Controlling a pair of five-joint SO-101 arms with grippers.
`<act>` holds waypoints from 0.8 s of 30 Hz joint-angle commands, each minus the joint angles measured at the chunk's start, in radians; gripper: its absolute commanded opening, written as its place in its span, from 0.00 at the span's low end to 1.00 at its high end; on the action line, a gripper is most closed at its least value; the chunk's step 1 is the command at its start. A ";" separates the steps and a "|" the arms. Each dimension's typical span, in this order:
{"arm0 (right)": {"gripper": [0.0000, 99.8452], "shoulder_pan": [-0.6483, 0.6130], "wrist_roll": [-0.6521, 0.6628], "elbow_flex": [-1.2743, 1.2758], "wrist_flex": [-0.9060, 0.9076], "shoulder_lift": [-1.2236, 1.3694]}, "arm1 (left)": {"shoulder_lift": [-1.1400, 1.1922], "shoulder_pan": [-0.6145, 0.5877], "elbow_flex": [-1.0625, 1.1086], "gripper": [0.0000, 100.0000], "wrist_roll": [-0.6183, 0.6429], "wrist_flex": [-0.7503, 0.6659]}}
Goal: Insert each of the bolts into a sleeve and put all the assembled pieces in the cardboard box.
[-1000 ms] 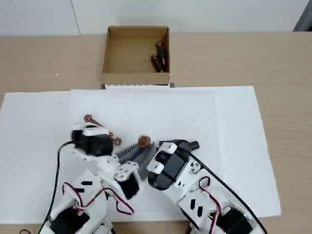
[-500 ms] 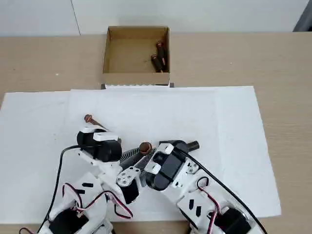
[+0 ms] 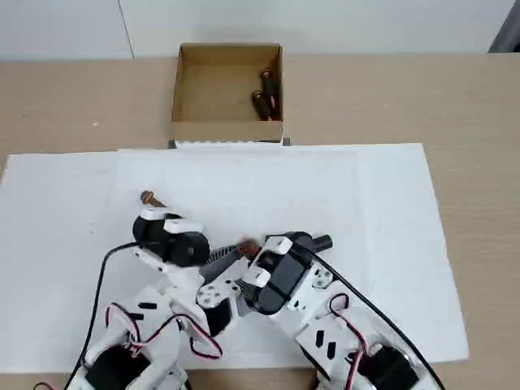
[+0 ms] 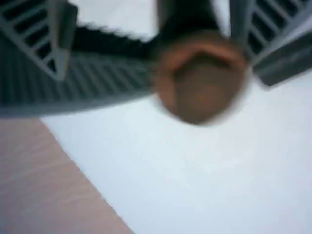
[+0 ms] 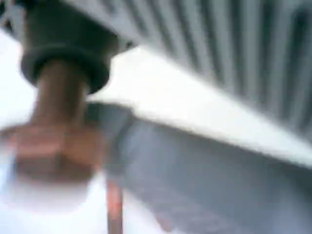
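Note:
A copper bolt (image 3: 246, 244) sits between the two grippers at the front middle of the white sheet. My left gripper (image 3: 230, 255) is open around the bolt, whose round head (image 4: 200, 78) looms close between its grey fingers (image 4: 48, 39). My right gripper (image 3: 255, 253) meets it from the other side, shut on a black sleeve (image 5: 63, 48). The bolt's shaft (image 5: 58, 92) runs into that sleeve, and its head (image 5: 53, 151) stands clear of it. Another loose bolt (image 3: 150, 197) lies on the sheet, partly hidden behind the left arm.
The open cardboard box (image 3: 187, 81) stands at the back, past the sheet's far edge, with assembled pieces (image 3: 265, 93) against its right wall. The white sheet (image 3: 366, 203) covers most of the wooden table (image 3: 471, 106). A short black cylinder (image 3: 322, 241) sticks out beside the right arm.
The left arm has swung right and nearer the right arm, covering more of the loose bolt. The other bolt's head has moved slightly right and down, closer to the right gripper.

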 commanded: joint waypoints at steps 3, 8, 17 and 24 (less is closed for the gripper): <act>0.00 -0.001 0.011 -0.015 -0.031 -0.007 | -0.009 -0.017 -0.005 0.21 -0.014 0.002; 0.00 -0.001 0.011 -0.015 -0.030 -0.007 | -0.009 -0.018 -0.008 0.21 -0.015 -0.005; 0.00 0.012 0.009 -0.015 -0.030 -0.007 | -0.009 -0.210 -0.096 0.05 -0.055 -0.026; 0.00 0.097 0.008 -0.008 -0.030 -0.008 | -0.009 -0.411 -0.076 0.00 -0.173 -0.026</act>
